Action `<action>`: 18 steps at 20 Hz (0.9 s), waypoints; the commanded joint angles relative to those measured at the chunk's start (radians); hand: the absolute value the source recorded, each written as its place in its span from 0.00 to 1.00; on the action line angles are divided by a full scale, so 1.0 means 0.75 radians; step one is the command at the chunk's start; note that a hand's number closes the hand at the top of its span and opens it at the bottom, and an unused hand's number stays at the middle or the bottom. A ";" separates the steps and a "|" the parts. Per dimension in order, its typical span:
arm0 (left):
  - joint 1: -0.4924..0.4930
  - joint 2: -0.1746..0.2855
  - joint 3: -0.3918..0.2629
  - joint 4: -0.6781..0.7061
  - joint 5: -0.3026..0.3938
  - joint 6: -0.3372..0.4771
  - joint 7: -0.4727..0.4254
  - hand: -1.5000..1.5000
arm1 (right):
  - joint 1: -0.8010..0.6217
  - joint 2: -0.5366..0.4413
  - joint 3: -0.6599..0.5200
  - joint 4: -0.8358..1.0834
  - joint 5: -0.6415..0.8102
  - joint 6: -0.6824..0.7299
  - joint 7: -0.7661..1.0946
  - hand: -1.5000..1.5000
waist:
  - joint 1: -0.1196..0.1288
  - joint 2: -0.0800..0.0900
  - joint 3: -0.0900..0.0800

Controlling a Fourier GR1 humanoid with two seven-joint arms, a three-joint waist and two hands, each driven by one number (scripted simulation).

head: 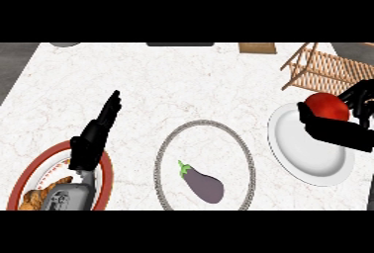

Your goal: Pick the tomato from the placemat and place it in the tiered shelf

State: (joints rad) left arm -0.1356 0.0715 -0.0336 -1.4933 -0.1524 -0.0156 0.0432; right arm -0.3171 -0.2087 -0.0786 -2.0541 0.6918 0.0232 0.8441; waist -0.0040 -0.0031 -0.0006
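Red tomato [326, 106] sits in our right hand [330, 131], black fingers curled round it above the far edge of the white plate [303, 148], near the wooden tiered shelf [325, 71]. Our left hand [93, 137] rests with fingers straight, over the red-rimmed plate [24, 177].

A shiny white round plate [303, 160] is sitting on the right. A round plate with a red rim [27, 170] is sitting at the near left, and golden-brown baked food [35, 198] is lying on it. A dark purple eggplant with a green stem [202, 185] is lying in the near middle, between the two plates. A brown wooden board [257, 48] is peeking in at the far edge.
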 commanded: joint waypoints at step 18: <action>-0.070 0.002 0.045 0.127 0.010 -0.025 -0.090 0.50 | -0.449 -0.473 -0.432 0.528 0.015 -0.038 -0.113 1.00 | 0.012 0.007 0.000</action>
State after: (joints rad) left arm -0.1672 0.0689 -0.0161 -1.4331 -0.1503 -0.0302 0.0042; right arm -0.6074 -0.5108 -0.3736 -1.7757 0.6875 0.0308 0.8135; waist 0.0043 0.0011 -0.0003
